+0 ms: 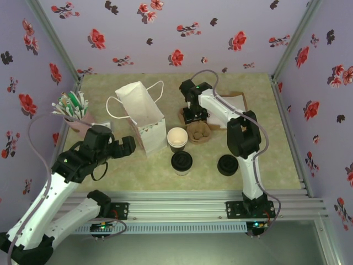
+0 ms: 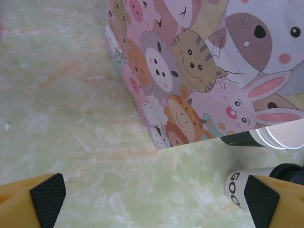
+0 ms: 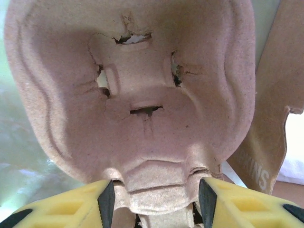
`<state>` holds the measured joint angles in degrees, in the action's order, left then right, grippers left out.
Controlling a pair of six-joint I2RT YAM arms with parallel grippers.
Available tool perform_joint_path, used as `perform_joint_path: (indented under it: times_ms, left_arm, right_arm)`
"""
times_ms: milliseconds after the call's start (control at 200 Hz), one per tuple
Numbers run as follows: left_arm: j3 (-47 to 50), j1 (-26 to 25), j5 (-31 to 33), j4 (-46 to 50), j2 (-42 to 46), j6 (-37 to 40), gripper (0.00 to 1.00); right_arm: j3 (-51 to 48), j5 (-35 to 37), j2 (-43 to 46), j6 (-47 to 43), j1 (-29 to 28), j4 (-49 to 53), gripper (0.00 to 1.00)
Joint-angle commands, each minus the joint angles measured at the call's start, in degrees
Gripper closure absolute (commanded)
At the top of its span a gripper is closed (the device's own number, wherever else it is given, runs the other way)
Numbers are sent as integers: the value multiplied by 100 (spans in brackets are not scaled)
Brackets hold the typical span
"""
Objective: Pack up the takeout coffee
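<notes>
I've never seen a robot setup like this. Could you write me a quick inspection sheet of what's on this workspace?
Surface: green marbled tabletop, no spills seen.
Job's things: takeout coffee, lidded and upright near the front; paper bag, upright; pulp cup carrier behind the cups.
Clutter: unlidded cup; stack of black lids; pot of green-and-white sticks; brown cardboard.
Grippers: left gripper open and empty beside the bag; right gripper part open around the carrier's rim.
Cables: grey cables loop off both arms, none seen snagged.
Surroundings: floral fabric walls and a metal frame.
</notes>
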<state>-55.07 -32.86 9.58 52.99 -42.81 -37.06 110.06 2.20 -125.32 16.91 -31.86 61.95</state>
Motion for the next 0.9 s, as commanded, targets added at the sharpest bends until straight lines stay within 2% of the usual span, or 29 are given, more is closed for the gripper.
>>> perform_joint_path:
  times_ms: [0,895]
  left_arm:
    - [60,67,-69,-182,-19,133,1]
    - [84,108,-123,-236,-17,98,1]
  right_arm:
    - [173,131,-145,-121,41,212,48]
    - [209,-4,29,-153,40,273,58]
